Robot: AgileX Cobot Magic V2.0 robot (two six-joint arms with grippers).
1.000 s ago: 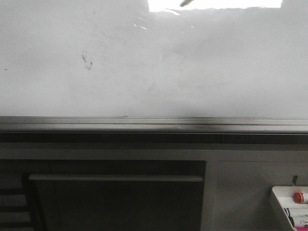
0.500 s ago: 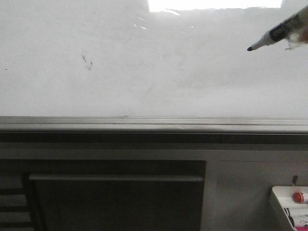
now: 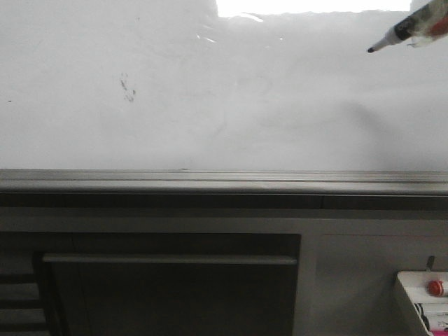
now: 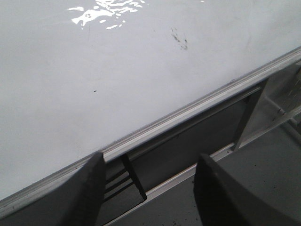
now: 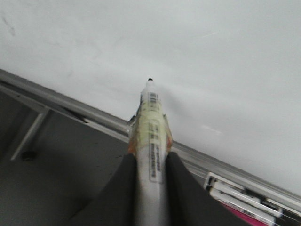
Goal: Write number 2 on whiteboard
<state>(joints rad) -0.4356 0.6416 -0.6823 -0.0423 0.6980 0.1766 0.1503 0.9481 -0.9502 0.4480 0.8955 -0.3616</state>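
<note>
Mostly cut off at the front view's edge, the marker (image 3: pixel 406 31), clamped in the right gripper (image 5: pixel 150 162), slants tip-down-left over the whiteboard (image 3: pixel 224 105); left gripper (image 4: pixel 148 174) gapes wide.

Marker (image 3: pixel 406 30) cut off by the front view's right edge; right gripper out of frame there. Tray (image 3: pixel 409 297) cropped at the corner, contents too small to identify. Right wrist view blurred.

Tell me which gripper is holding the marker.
The right gripper: its fingers clamp the marker, tip aimed at the whiteboard. The left gripper is open with nothing between its fingers.
</note>
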